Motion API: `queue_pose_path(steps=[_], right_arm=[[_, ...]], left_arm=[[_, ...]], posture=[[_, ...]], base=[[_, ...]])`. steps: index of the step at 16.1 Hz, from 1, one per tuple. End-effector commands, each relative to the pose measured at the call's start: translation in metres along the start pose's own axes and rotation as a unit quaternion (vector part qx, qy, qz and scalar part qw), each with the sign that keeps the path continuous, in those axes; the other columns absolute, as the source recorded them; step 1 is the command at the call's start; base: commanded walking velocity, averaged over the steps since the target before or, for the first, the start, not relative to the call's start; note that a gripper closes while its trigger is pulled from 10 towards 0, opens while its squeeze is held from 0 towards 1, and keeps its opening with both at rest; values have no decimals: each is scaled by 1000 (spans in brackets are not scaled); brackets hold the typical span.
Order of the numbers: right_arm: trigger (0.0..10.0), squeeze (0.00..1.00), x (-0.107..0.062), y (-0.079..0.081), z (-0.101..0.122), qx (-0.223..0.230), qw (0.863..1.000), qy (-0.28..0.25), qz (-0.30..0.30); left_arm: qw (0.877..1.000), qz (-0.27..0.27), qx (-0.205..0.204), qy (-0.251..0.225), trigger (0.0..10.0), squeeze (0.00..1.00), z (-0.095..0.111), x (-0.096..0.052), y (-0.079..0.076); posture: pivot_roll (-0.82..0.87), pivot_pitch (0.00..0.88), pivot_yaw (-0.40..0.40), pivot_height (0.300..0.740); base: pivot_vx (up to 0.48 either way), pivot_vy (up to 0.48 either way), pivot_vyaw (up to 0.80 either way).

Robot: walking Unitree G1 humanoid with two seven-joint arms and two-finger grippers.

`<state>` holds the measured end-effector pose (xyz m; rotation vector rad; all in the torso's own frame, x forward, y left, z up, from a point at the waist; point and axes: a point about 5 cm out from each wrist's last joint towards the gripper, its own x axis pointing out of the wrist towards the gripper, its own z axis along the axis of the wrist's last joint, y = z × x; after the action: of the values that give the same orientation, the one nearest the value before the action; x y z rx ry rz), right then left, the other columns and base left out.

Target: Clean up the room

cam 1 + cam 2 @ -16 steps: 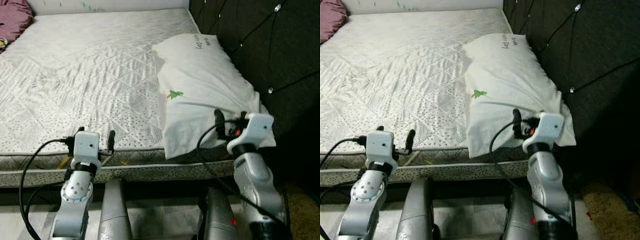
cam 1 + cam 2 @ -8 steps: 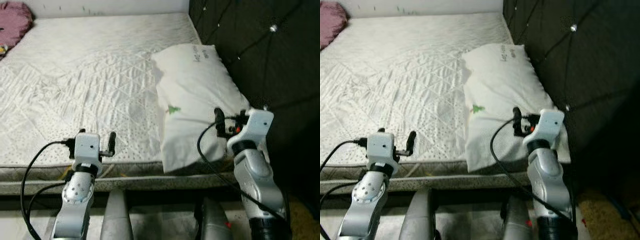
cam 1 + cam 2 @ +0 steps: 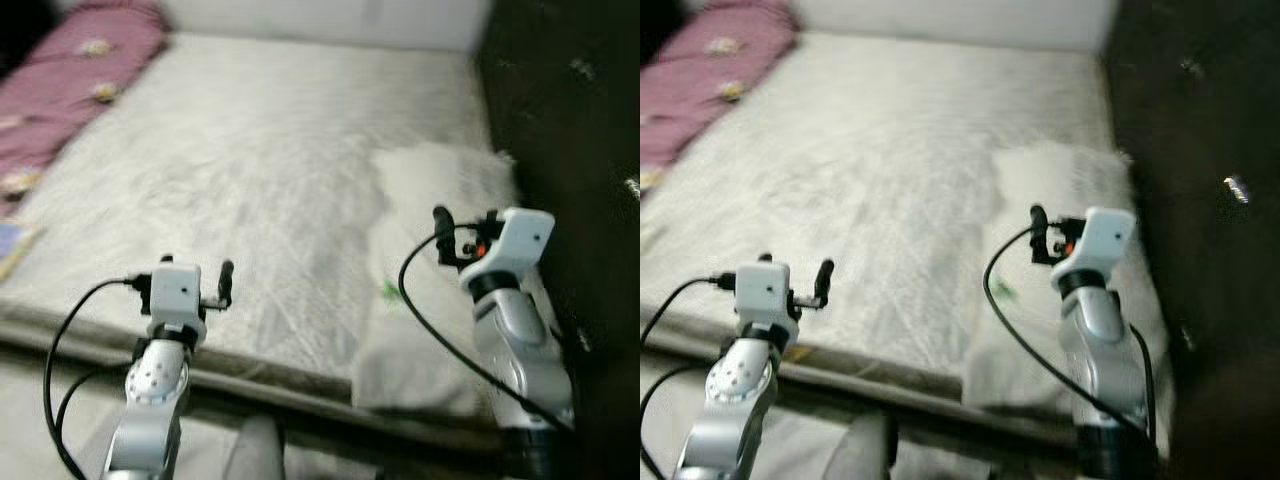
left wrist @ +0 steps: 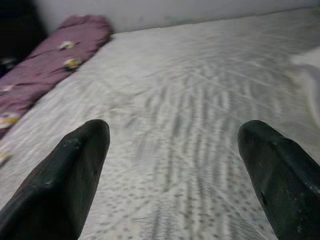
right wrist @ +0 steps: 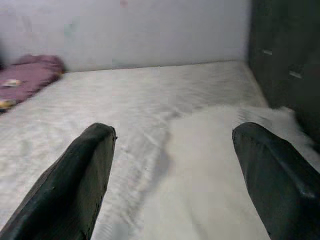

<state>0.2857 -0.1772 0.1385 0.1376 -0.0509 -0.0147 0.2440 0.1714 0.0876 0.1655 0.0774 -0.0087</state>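
Observation:
A white pillow (image 3: 425,190) lies on the pale quilted mattress (image 3: 250,150), along its right side against the dark headboard. A purple blanket (image 3: 80,75) is bunched at the bed's far left corner. My left gripper (image 4: 172,127) is open and empty, held over the near edge of the mattress. My right gripper (image 5: 174,129) is open and empty too, hovering above the near half of the pillow. Both arms are raised in front of me, the left gripper (image 3: 215,285) low on the left and the right gripper (image 3: 445,225) higher on the right. The head views are blurred.
The dark tufted headboard (image 3: 570,120) walls off the right side. A pale wall (image 3: 320,15) runs behind the bed. A flat bluish item (image 3: 15,250) lies at the bed's left edge. Bare floor (image 3: 40,400) shows at the lower left.
The camera has swung, so the bed sits lower in view and skewed, with the purple blanket now in fuller view. Both arms are higher now, still open.

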Motion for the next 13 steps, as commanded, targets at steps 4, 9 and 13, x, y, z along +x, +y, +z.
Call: queue_pose_path(steps=[4, 9, 13], right_arm=[[10000, 0, -4, -7, -3, -4, 1000, 6, -18], [10000, 0, -19, -7, -20, -27, 999, 31, -26], [10000, 0, -34, -13, -34, -34, 996, 55, -54]], left_arm=[[1000, -14, -20, 16, 10000, 0, -2, 1, -6], [999, -45, -19, -9, 10000, 0, 2, 1, -8], [1000, -13, 0, -10, 10000, 0, 1, -2, -3]], posture=[[48, 0, 5, 740], [39, 0, 7, 740], [17, 0, 31, 740]], base=[[0, 0, 0], [0, 0, 0], [0, 0, 0]])
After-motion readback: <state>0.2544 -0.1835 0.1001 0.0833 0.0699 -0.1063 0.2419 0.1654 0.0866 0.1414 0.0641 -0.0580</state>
